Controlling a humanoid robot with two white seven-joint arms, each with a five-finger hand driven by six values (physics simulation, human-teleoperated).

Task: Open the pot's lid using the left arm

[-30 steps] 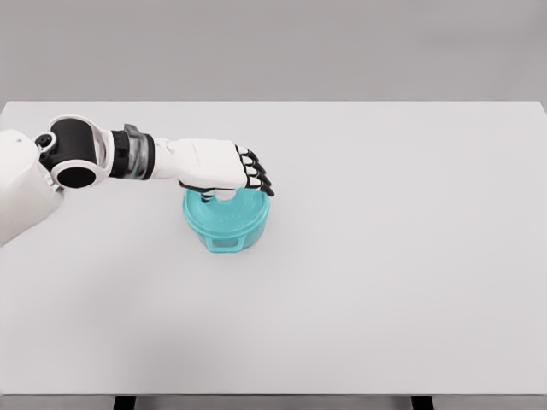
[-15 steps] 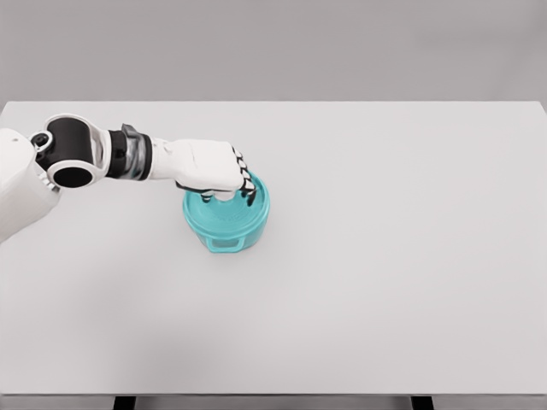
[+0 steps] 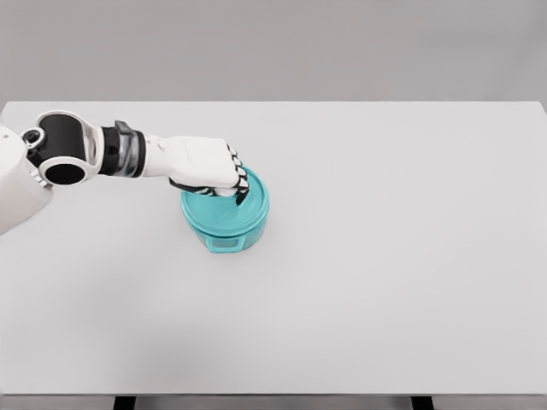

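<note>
A teal pot (image 3: 224,232) stands on the white table (image 3: 385,256), left of centre, with a handle tab facing me. Its teal lid (image 3: 249,207) sits on top, partly covered by my hand. My left hand (image 3: 229,193) reaches in from the left edge and rests on the lid's middle. Its dark-tipped fingers (image 3: 240,181) are curled down around the lid's knob, which the palm hides. The right arm does not show.
The table's far edge runs along the top of the view and its near edge along the bottom. My left forearm (image 3: 128,155) lies low over the table to the left of the pot.
The left hand's fingers, loosely bent over the lid a second ago, have curled shut on its middle. The hand has drawn slightly left. The pot stays in place.
</note>
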